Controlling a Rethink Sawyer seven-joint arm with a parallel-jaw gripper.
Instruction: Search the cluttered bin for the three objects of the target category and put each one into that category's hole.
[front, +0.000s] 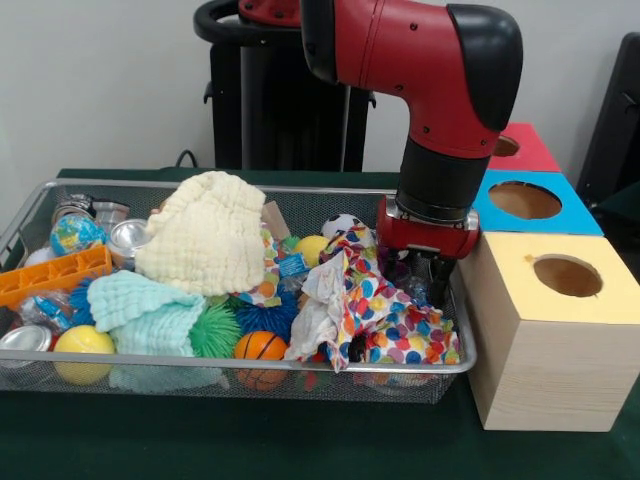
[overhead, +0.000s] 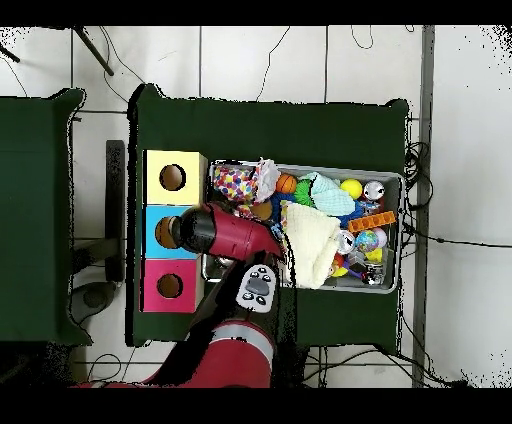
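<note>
The wire bin fills the left and middle of the front view, resting on the dark green surface and packed with clutter. The red and black arm comes down from the top of the frame into the bin's right end, where the pincer is sunk among the things beside a polka-dot cloth; it is open, though its tips are hidden. Just right of the bin stand three boxes with round holes in their tops, in a row running toward the upper left: a yellow-topped wooden box nearest the lower right, a blue box behind it, and a red box furthest back. A cream cloth is heaped high at the bin's middle left, with a mint green cloth below it. Smaller things lie around these: an orange plastic tray at the left edge, a green spiky ball, an orange basketball, a yellow ball, a globe ball and a metal can.
</note>
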